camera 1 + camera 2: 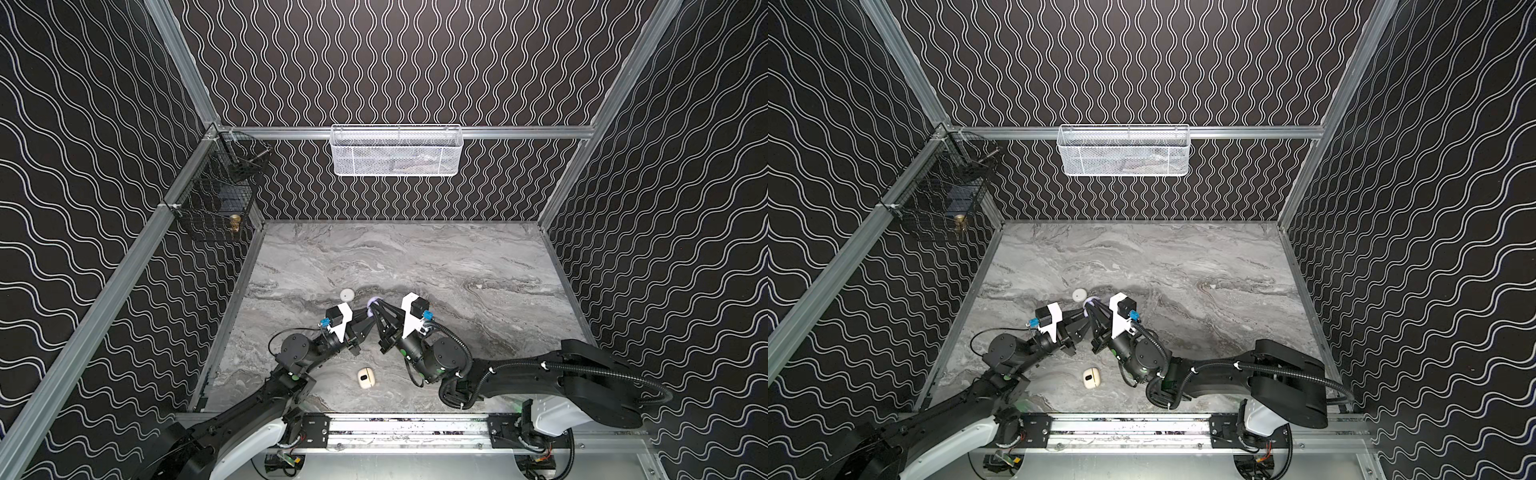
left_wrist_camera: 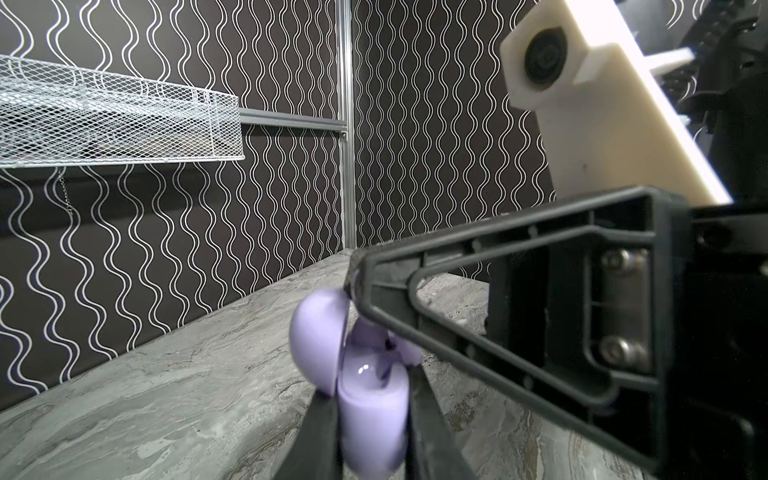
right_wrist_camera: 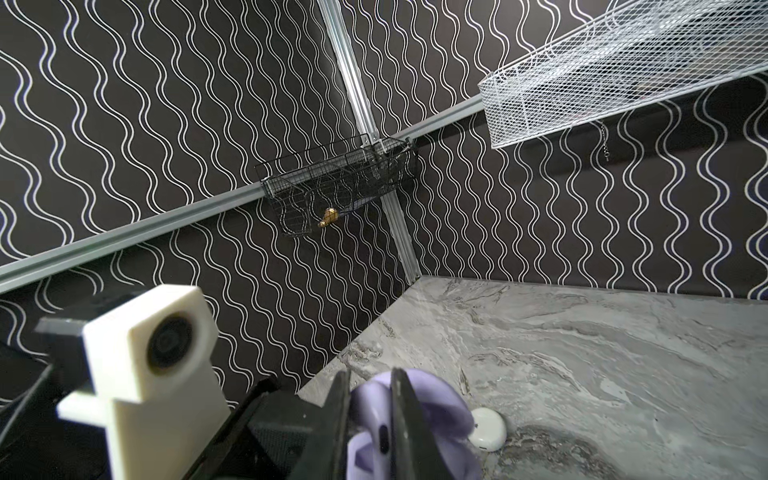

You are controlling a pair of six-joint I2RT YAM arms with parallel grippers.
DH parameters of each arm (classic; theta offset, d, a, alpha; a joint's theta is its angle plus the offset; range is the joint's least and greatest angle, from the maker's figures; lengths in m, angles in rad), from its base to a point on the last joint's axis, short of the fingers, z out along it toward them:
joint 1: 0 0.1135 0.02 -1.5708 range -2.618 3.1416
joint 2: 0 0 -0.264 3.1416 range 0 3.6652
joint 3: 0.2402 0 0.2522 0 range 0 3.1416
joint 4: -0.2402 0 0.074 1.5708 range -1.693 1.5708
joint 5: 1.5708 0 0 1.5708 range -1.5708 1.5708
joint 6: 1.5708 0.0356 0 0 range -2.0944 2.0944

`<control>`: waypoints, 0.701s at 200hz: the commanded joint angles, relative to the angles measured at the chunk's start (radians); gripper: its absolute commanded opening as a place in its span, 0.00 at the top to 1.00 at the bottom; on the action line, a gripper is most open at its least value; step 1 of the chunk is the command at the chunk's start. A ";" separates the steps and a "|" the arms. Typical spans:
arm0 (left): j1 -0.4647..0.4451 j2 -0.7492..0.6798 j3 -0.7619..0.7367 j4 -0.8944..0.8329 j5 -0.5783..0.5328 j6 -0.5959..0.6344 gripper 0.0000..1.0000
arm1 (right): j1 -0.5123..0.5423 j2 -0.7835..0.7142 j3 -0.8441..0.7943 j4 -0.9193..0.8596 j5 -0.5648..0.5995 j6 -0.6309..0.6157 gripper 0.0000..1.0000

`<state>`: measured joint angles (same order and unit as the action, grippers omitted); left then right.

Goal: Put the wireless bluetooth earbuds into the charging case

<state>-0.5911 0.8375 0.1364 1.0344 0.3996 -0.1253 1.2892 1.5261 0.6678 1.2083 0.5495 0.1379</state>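
left gripper [image 2: 372,399]: clamped on open lilac case [image 2: 374,432]
right gripper [image 3: 372,386]: pinching lilac earbud [image 3: 374,432] — at lilac case mouth
white round case [image 1: 346,295]: just beside lilac case
beige case [image 1: 365,378]: well apart from it

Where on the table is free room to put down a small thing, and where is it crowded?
Free: the table's far half, up to the back wall, and its right side. Crowded: the middle, where the left gripper and right gripper meet at the lilac case, white case beside.
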 commanded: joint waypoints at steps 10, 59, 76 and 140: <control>0.000 -0.004 0.000 0.065 0.004 -0.011 1.00 | 0.002 0.028 -0.005 0.105 0.013 -0.031 0.87; -0.001 -0.004 -0.001 0.064 0.003 -0.004 1.00 | 0.001 0.079 0.014 0.175 0.044 -0.061 0.87; 0.000 -0.006 -0.003 0.059 0.001 0.002 1.00 | 0.001 0.086 0.023 0.177 0.056 -0.059 0.87; 0.001 -0.001 -0.008 0.073 -0.004 0.007 1.00 | 0.003 0.104 0.042 0.174 0.067 -0.046 0.87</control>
<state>-0.5911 0.8375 0.1303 1.0424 0.3927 -0.1253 1.2892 1.6184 0.7029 1.3479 0.5987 0.0925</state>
